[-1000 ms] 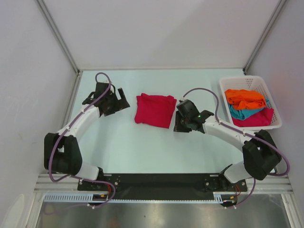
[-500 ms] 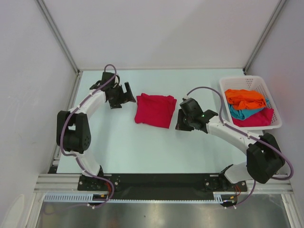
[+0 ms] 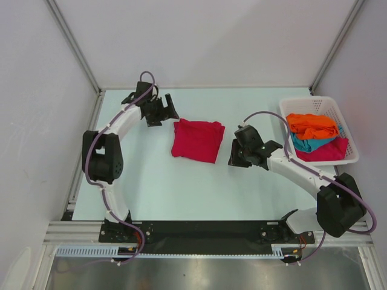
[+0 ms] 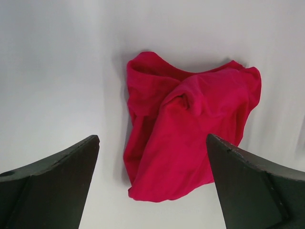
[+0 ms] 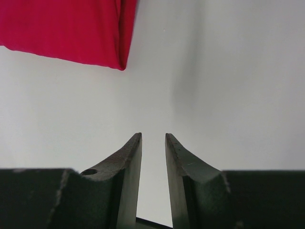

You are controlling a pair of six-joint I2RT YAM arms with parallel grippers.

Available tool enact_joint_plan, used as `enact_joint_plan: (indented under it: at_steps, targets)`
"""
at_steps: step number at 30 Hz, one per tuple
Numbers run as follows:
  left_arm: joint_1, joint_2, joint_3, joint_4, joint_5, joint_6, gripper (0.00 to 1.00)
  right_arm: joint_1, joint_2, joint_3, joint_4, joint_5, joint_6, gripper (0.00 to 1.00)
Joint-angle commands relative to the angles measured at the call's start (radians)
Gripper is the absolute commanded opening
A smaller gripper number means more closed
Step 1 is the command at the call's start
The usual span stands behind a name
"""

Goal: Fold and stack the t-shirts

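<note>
"Backing off, are they?"

"Only one: the right gripper (image 5: pixel 153 135), narrow and empty, has eased away from the folded crimson t-shirt (image 3: pixel 198 140) mid-table. The left gripper (image 3: pixel 164 112), wide, is moving in over it. I'd guess the crimson t-shirt is next."

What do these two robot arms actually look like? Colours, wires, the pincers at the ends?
The left arm and right arm have white tubular links between chunky black joints, each trailing a looping purple cable. The left gripper and right gripper are black, with two tapering wedge-shaped fingers.
</note>
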Motion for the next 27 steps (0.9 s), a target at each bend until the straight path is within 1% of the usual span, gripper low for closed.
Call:
enact_joint_plan:
  at_steps: [1, 4, 5, 8, 11, 20, 27]
  targets:
    - [-0.078, 0.022, 0.069, 0.045, 0.028, 0.021, 1.00, -0.006, 0.014, 0.013, 0.012, -0.010, -0.016, 0.32]
    - [-0.165, 0.019, 0.095, 0.045, 0.020, 0.057, 0.99, -0.006, 0.033, 0.016, 0.021, -0.013, -0.016, 0.32]
    - [-0.218, 0.016, 0.106, 0.042, 0.001, 0.071, 1.00, -0.008, 0.039, 0.015, 0.027, -0.015, -0.016, 0.32]
    - [-0.285, 0.018, 0.135, 0.045, 0.011, 0.097, 1.00, -0.006, 0.057, 0.015, 0.038, -0.022, -0.013, 0.32]
    - [-0.290, 0.045, 0.144, 0.064, 0.034, 0.078, 0.99, -0.006, 0.063, 0.015, 0.038, -0.027, -0.010, 0.31]
    - [-0.288, 0.131, 0.150, 0.099, 0.023, 0.079, 0.99, -0.006, 0.062, 0.012, -0.001, -0.007, -0.019, 0.31]
    - [-0.271, 0.212, 0.239, 0.104, 0.025, 0.084, 0.99, -0.006, 0.065, 0.041, -0.045, 0.001, -0.022, 0.31]
